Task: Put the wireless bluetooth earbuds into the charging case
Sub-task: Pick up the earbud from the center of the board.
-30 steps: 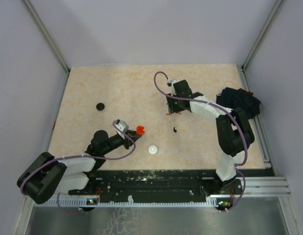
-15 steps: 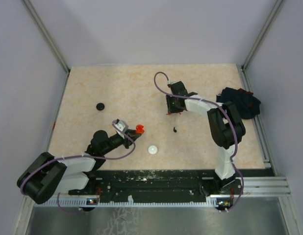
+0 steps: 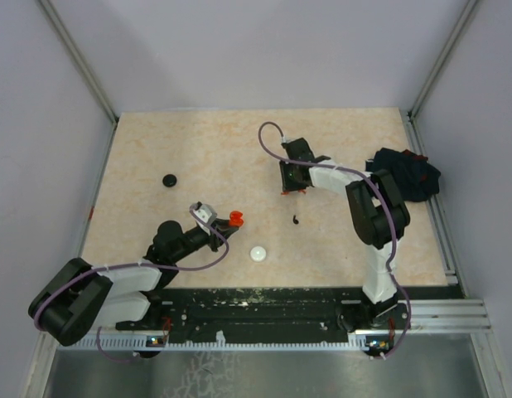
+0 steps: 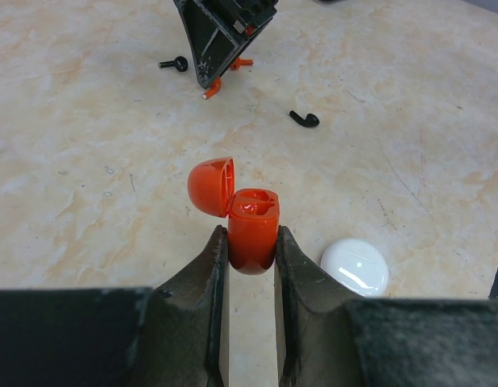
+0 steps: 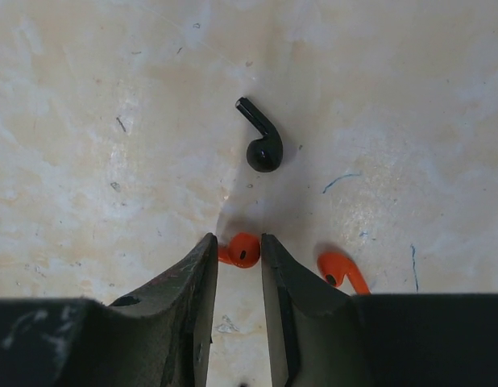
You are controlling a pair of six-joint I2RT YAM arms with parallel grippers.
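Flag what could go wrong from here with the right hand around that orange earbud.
The orange earbud sits at the very tips of the right hand; so shallow a pinch could squirt it out or twist it. The second orange earbud lies close beside that hand and could get knocked away. The left hand pinches the open orange case by its lower half, so pressing a bud in might tip it.

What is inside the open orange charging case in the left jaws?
The orange charging case, lid open, shows only its own moulded wells; no earbud visible. The well bottoms and the body between the left jaws are hidden.
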